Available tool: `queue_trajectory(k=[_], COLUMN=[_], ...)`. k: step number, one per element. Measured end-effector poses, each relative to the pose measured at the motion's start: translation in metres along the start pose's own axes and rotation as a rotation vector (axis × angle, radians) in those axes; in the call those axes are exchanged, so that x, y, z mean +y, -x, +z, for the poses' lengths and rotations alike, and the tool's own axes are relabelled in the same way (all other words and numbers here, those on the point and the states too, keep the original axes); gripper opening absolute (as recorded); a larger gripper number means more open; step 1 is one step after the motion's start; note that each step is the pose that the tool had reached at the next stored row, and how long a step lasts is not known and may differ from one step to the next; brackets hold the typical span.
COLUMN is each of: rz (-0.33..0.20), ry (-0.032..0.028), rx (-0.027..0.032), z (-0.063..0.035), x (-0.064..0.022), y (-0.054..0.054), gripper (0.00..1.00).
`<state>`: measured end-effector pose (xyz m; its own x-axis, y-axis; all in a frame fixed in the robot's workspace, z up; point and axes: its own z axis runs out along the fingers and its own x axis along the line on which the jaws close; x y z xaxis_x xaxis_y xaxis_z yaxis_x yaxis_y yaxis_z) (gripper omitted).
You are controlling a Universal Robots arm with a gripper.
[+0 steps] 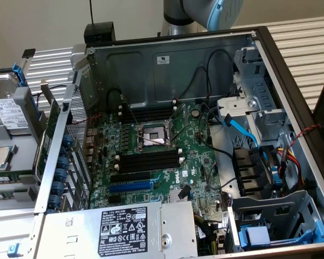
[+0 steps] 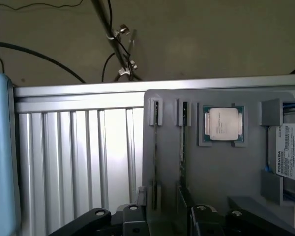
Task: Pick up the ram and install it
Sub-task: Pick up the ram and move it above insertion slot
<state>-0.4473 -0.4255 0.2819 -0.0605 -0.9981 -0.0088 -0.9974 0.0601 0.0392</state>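
Grey holder tray point(image 2: 221, 172) carries 1 CPU point(image 2: 223, 123) and 1 hard drive point(image 2: 290, 152). The ram point(image 2: 184, 157) stands on edge in a tray slot just beside the CPU. Gripper point(image 2: 163, 204) hovers at the tray's slot end, fingers spread, holding nothing.

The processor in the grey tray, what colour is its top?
The processor is silver on top, green at the edge; best in the wrist view.
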Motion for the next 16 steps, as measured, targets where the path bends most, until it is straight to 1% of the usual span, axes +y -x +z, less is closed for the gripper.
queue_trajectory(k=[7, 12, 16], rz=[0.002, 0.002, 0.002], ry=[-0.0001, -0.0020, -0.0022], rx=[-0.0005, -0.0008, -0.0007], z=[0.0127, 0.0218, 0.0289], x=[-0.0001, -0.0002, -0.0005], y=[0.000, -0.001, -0.002], gripper=[0.39, 0.39, 0.39])
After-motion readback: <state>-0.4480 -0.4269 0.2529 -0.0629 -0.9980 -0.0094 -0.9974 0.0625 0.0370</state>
